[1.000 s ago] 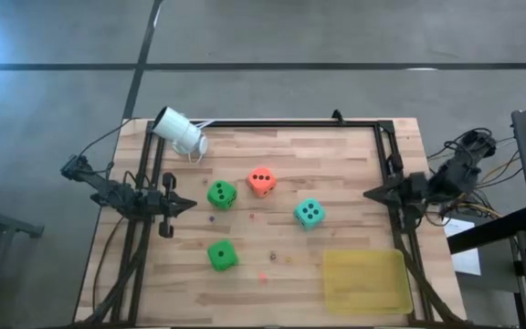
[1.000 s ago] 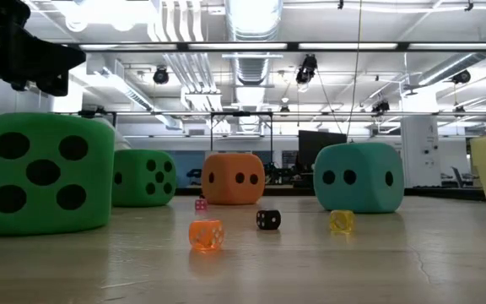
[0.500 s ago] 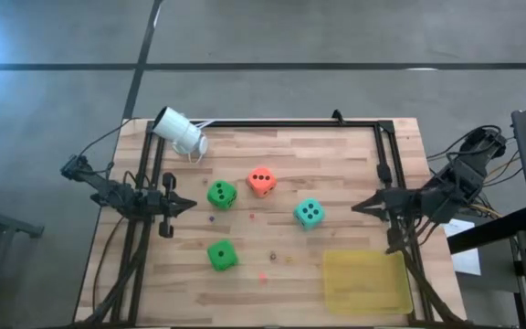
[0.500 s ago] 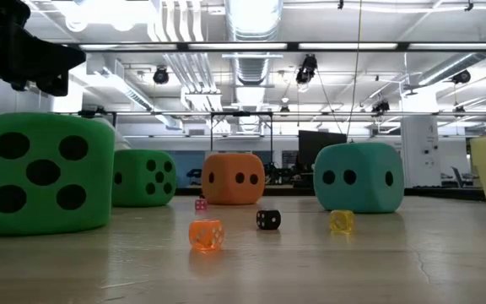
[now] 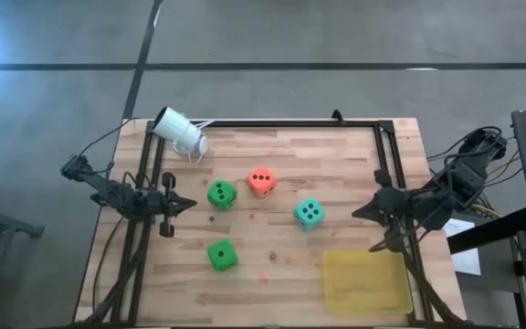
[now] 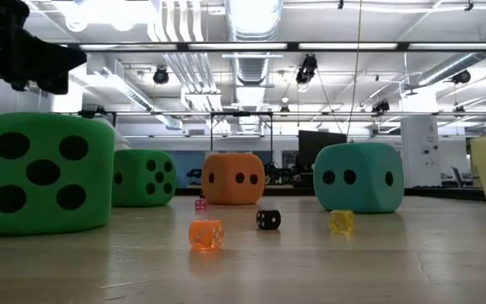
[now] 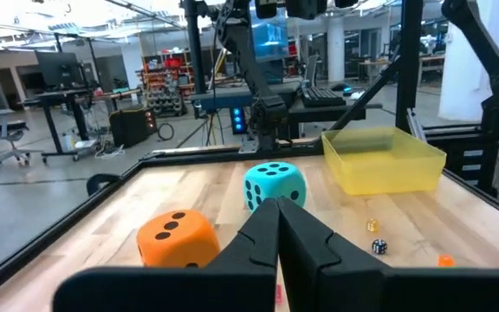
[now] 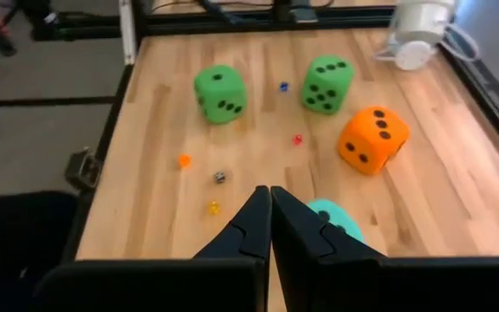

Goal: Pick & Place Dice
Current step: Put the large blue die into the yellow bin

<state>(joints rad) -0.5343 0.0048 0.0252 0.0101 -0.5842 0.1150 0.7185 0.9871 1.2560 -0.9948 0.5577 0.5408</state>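
Dice (image 5: 261, 182) flat on table (image 5: 336, 160), untouched

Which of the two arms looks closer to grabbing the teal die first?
Probably the right gripper: shut, it points at the teal die nearby. The left gripper sits beyond the green die.

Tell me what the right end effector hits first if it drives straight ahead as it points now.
Probably the teal die: it sits just beyond the shut right end effector, slightly off its line. Past it lie tiny dice, then the green dice. Depth is uncertain, so it could skim by.
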